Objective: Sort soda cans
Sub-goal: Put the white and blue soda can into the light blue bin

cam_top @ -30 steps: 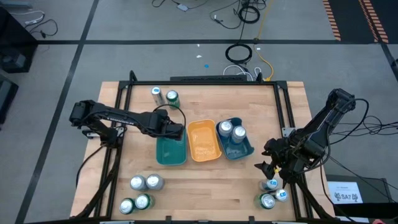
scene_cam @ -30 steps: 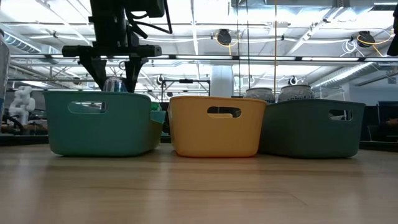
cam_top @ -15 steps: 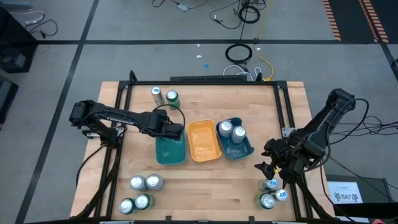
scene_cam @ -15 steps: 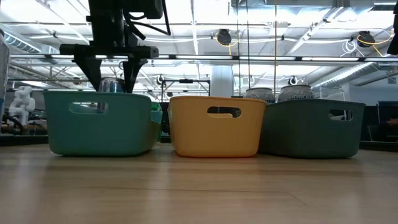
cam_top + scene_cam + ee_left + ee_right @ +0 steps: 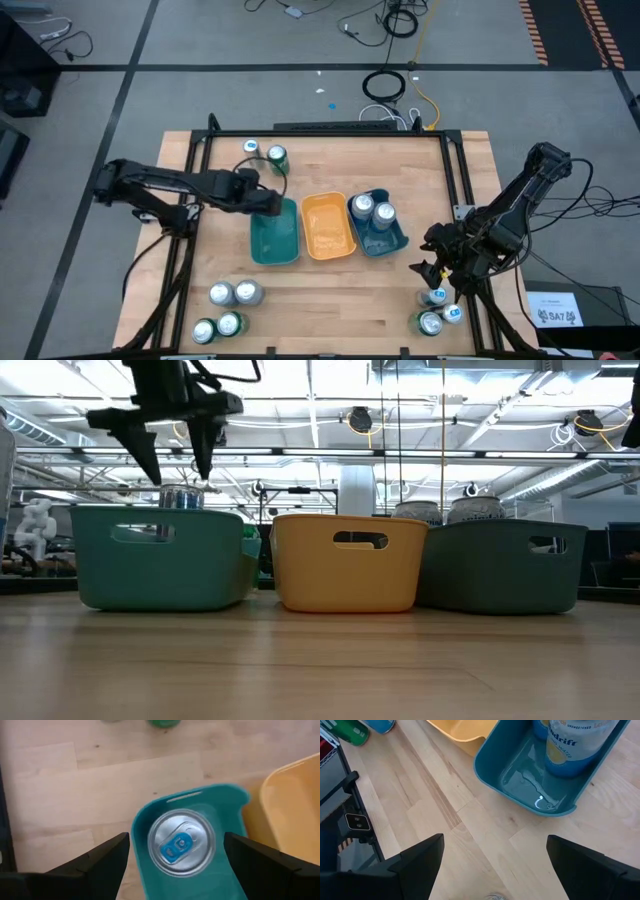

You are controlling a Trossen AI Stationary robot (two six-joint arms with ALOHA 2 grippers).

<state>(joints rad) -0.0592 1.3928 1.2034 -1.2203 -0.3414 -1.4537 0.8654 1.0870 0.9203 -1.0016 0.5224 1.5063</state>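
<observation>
Left pincer (image 5: 172, 460): released, fingers spread wide, hanging directly above the teal tray (image 5: 262, 243) at its far end; it grasps nothing.
Can in teal tray (image 5: 181, 843): stands upright inside the tray, silver top with a blue tab facing up; in the left wrist view it sits centred between the two fingers, below them and clear of both.
Key relation: the can's long axis is vertical and lies straight under the left pincer, so a withdrawal, by my reading, calls for a plain lift with no sideways drag across the tray wall.
Right pincer (image 5: 490, 870): released, empty, high over the bare surface (image 5: 330, 300) near the right front corner, between the blue tray (image 5: 398, 242) and the corner cans (image 5: 437, 309).
Blue tray: holds two upright cans (image 5: 370, 211).
Yellow tray (image 5: 327, 228): empty, between the other two.
Unsorted cans: a pair at the far left (image 5: 264, 153), four at the near left (image 5: 227, 307).
Nearer arm: the left arm for both left-hand groups, the far pair closest; the right arm for the corner cans just beside it.
Step in hand: judged to be a drop just completed.
</observation>
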